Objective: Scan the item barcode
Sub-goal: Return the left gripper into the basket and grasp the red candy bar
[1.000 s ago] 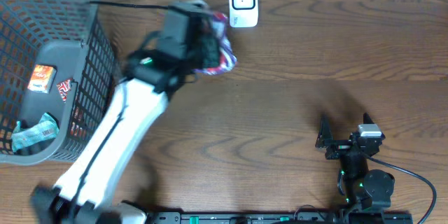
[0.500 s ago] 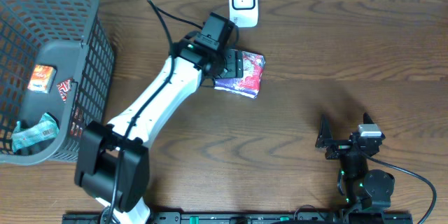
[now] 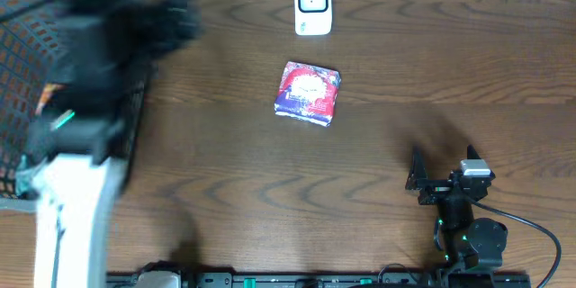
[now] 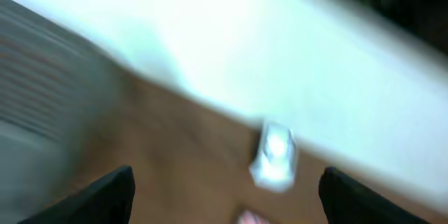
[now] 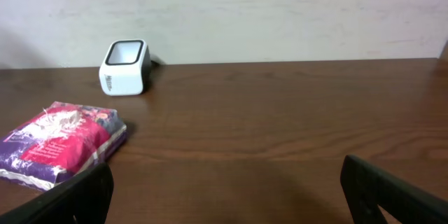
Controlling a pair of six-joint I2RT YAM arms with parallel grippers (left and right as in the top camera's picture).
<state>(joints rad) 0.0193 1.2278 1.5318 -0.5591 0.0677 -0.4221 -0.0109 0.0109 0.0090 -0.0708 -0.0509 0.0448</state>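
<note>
The item, a pink and purple packet (image 3: 308, 93), lies flat on the wooden table just in front of the white barcode scanner (image 3: 312, 4). Nothing touches it. My left arm is a motion-blurred shape over the basket at far left, its gripper (image 3: 171, 13) well away from the packet. In the left wrist view that gripper (image 4: 227, 182) is open with nothing between its fingers, and the scanner (image 4: 274, 157) shows as a blur. My right gripper (image 3: 441, 178) rests open at the front right. Its wrist view shows the packet (image 5: 59, 143) and scanner (image 5: 124, 57) to its left.
A dark mesh basket (image 3: 13, 63) stands at the left edge, holding an orange packet (image 3: 49, 99) and a teal one (image 3: 27, 178). A pale wall (image 5: 280, 14) runs behind the table's far edge.
My left gripper opened and let go of the packet in front of the scanner, then swung fast to the left over the basket. The right arm has not moved.
</note>
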